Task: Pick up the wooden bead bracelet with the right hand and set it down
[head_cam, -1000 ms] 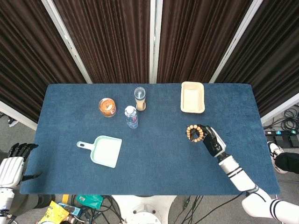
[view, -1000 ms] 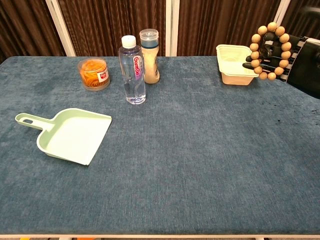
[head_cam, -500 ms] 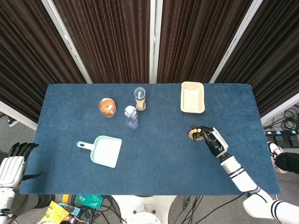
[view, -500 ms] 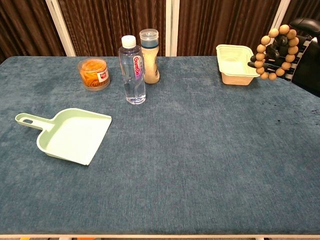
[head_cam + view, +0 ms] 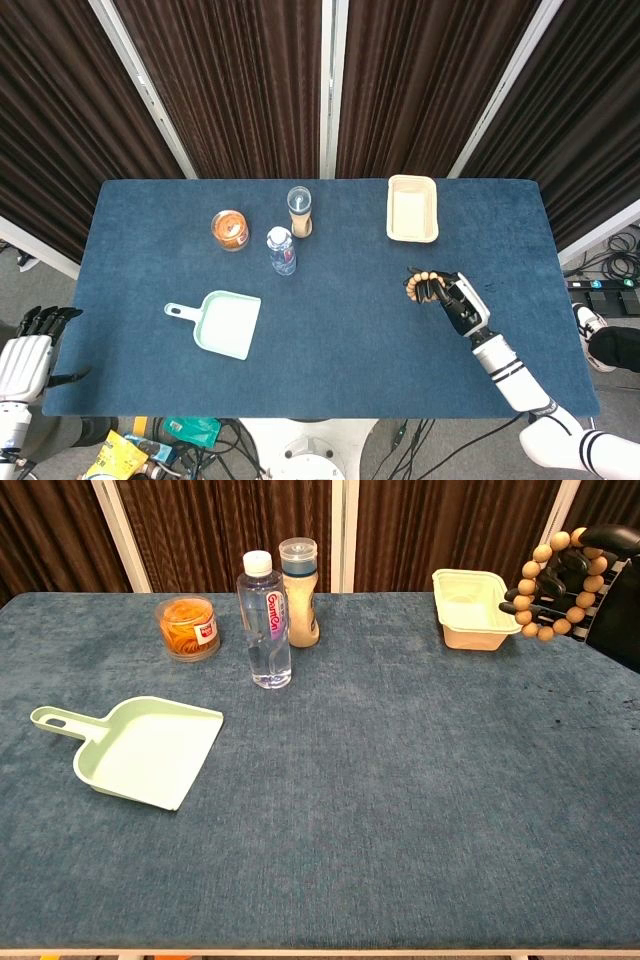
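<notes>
You are looking at one wooden bead bracelet point(image 5: 558, 586), one pale green dustpan point(image 5: 221, 322), one clear water bottle point(image 5: 281, 251), one tan shaker bottle point(image 5: 300, 212), one small jar of orange contents point(image 5: 229, 230), and one cream rectangular container point(image 5: 412, 209). You are also seeing two robot hands: the right hand point(image 5: 452, 297) and the left hand point(image 5: 28, 350).

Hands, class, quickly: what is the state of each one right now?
Left hand: open, holding nothing, beside the table.
Right hand: holding the wooden bead bracelet, lifted above the table.
</notes>
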You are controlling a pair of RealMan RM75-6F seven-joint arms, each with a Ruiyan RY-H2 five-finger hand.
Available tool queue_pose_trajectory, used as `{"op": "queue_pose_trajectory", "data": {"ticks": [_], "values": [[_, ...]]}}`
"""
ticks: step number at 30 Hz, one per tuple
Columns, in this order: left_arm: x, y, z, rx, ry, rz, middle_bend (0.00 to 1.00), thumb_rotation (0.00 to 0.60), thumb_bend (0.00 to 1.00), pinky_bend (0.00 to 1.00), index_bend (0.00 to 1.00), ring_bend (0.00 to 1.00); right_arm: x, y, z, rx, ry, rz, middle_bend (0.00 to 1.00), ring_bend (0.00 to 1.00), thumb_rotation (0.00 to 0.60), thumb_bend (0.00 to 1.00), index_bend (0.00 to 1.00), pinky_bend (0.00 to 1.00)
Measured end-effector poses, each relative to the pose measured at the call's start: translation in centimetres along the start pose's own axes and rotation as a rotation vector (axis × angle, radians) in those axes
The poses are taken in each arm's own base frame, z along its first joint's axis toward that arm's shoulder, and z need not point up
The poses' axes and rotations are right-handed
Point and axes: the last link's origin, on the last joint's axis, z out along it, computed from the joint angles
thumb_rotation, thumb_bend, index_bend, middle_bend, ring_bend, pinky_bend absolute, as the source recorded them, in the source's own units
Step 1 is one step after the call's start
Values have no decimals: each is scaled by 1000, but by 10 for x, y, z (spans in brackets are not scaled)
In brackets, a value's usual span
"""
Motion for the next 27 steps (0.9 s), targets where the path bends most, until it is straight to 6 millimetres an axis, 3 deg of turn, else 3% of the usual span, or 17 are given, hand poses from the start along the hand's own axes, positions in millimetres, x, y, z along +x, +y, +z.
{"op": "queue_pose_trajectory", "data": {"ticks": [4, 7, 9, 11, 13, 15, 18, 20, 27], "values": [[0, 0, 0, 1, -1, 1, 158, 600, 0, 62, 186, 91, -1, 0, 1, -1, -5, -12, 644, 340, 365, 717, 667, 74], [0, 0, 0, 3, -1, 1, 158, 600, 0, 62, 186, 91, -2, 1, 2, -4, -11, -25, 644, 339, 349, 721, 620, 73], [0, 0, 0, 4, -2, 1, 158, 600, 0, 62, 186, 91, -2, 2, 3, -9, -11, -35, 642, 336, 331, 623, 595, 65], [0, 0, 0, 5, -4, 2, 158, 600, 0, 62, 186, 91, -2, 2, 4, -16, -12, -41, 639, 333, 312, 404, 584, 50], [-1, -1, 0, 6, -5, 1, 158, 600, 0, 62, 186, 91, -2, 2, 5, -21, -12, -42, 640, 333, 306, 317, 582, 42], [-1, -1, 1, 6, -7, 2, 158, 600, 0, 62, 186, 91, -3, 3, 6, -27, -10, -37, 640, 333, 267, 304, 580, 24], [-1, -1, 1, 7, -10, 2, 158, 600, 0, 62, 186, 91, -4, 3, 7, -34, -14, -25, 639, 328, 107, 325, 580, 3], [-2, -1, 1, 9, -12, 2, 159, 600, 0, 62, 185, 91, -4, 3, 8, -37, -19, -21, 639, 323, 52, 357, 580, 0], [-2, -1, 2, 11, -10, 0, 159, 600, 0, 62, 186, 91, -4, 3, 9, -41, -20, -26, 639, 323, 46, 595, 580, 0]]}}
